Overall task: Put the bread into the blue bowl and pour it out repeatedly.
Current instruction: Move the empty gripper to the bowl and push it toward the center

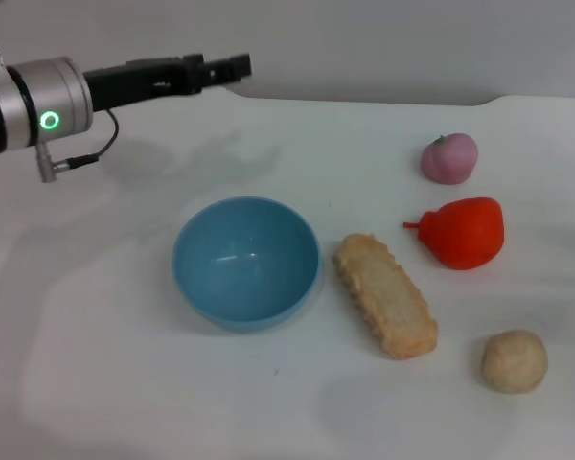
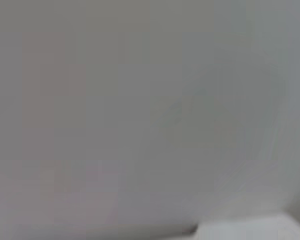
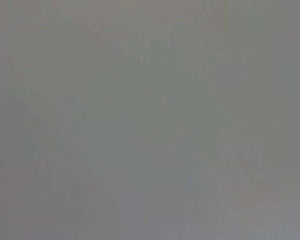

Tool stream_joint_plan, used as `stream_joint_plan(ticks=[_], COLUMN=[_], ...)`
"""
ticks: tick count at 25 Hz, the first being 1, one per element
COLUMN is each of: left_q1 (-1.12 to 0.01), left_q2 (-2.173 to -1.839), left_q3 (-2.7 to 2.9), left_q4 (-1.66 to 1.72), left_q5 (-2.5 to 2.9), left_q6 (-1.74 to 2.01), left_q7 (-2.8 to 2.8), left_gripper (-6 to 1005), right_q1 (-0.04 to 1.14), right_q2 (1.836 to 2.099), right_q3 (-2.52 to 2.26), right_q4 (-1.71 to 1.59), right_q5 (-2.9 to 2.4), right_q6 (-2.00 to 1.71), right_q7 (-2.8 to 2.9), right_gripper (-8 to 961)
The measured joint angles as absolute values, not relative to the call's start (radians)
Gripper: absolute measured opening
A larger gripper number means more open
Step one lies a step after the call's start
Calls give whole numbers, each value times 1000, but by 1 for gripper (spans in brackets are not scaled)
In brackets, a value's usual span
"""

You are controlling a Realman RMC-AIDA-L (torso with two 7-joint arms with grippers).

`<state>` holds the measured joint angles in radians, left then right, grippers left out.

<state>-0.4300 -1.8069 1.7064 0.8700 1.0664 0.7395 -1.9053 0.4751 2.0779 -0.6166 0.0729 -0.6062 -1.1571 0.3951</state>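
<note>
From the head cam I've got the left end effector [image 1: 232, 67] up at the far left of the desk [image 1: 96, 383], sticking out sideways, well apart from everything. Can't tell whether its fingers are apart or together from this angle. The right arm isn't showing in the head cam at all, and both wrist cams give me nothing but a plain grey-white surface, so no help there.

The blue bowl [image 1: 245, 262] sits upright around the middle of the desk with nothing in it. The bread [image 1: 384, 295] is lying flat on the desk just beside the bowl on its right, angled so one end points toward the back and the other toward me. It isn't in the bowl.

Further right there's a red pepper-looking toy [image 1: 463, 232], a pink round fruit [image 1: 449, 158] behind that, and a small beige dough ball [image 1: 514, 360] near the front right, close to the near end of the bread.
</note>
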Motion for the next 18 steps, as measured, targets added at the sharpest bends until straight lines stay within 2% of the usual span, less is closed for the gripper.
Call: stream_joint_plan(ticks=[3, 6, 11, 12, 15, 18], left_q1=[-432, -433, -430, -424, -424, -435], left_q2=[-1822, -1868, -1991, -2034, -2049, -2047], left_q3=[1620, 1496, 1233, 1171, 1152, 1155], left_q4=[932, 995, 1118, 1191, 1232, 1248], left_q5=[1373, 1695, 2027, 2133, 2204, 2275], left_q6=[801, 892, 1108, 1180, 1229, 1305], left_q7=[-2050, -2177, -2210, -2226, -2270, -2347], left_gripper=[832, 831, 832, 832, 833, 833], right_q1=[475, 475, 479, 480, 481, 483], right_q2=[2077, 2077, 2077, 2077, 2077, 2077], right_q3=[-617, -617, -617, -617, -617, -617], right_q4=[71, 69, 64, 61, 59, 59], right_q5=[-606, -606, -606, -604, -603, -603], right_q6=[-1156, -1152, -1123, -1116, -1113, -1110], right_q7=[395, 395, 395, 395, 395, 395], right_gripper=[680, 680, 680, 680, 681, 681])
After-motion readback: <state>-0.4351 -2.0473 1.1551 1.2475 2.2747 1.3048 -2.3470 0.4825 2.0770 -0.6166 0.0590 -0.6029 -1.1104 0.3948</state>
